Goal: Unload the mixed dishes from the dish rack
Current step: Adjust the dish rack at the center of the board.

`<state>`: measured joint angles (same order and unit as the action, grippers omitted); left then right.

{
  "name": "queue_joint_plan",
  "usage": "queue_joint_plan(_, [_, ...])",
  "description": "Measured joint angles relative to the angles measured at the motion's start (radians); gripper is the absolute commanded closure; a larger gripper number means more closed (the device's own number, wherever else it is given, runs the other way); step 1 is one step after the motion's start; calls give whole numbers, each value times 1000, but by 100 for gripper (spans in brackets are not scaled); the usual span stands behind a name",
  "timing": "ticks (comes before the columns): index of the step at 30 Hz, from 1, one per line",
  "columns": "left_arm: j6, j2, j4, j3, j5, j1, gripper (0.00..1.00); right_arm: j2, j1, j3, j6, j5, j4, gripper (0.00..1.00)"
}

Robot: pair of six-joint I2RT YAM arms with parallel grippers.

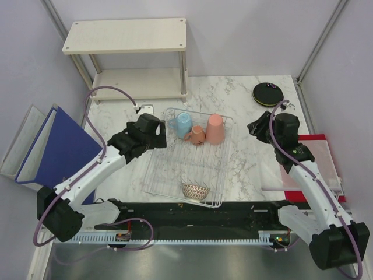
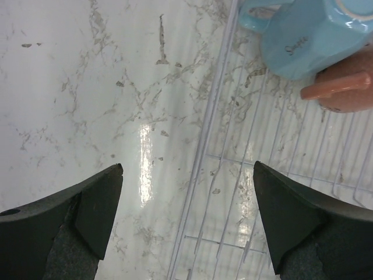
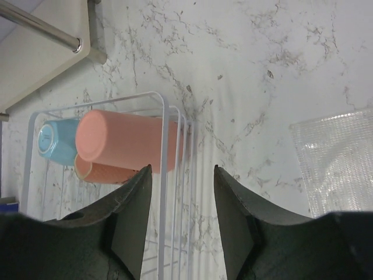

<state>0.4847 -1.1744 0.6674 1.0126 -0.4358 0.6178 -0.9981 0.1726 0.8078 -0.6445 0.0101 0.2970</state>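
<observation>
Left gripper gapes wide and empty over the left rim of the rack. Right gripper is open and empty, right of the rack. The rack holds three cups, the blue cup, tall salmon cup and small salmon cup, plus one bowl. One black plate lies outside on the marble table. One shelf stands against pale walls. The small salmon cup is partly hidden.
</observation>
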Motion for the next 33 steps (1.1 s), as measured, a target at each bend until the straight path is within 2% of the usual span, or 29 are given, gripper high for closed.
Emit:
queue_joint_plan(6, [5, -23, 19, 0, -8, -64, 1, 96, 35, -117, 21, 2, 3, 46])
queue_joint_plan(12, [14, -34, 18, -1, 0, -110, 1, 29, 106, -190, 22, -21, -2, 46])
queue_joint_plan(26, [23, -82, -11, -38, 91, -117, 4, -91, 256, -196, 21, -47, -164, 47])
queue_joint_plan(29, [23, -101, -19, -38, 117, -118, 10, -155, 288, -195, 21, -47, -180, 51])
queue_joint_plan(33, [22, -125, -21, -39, 155, -119, 36, -214, 303, -195, 19, -45, -182, 64])
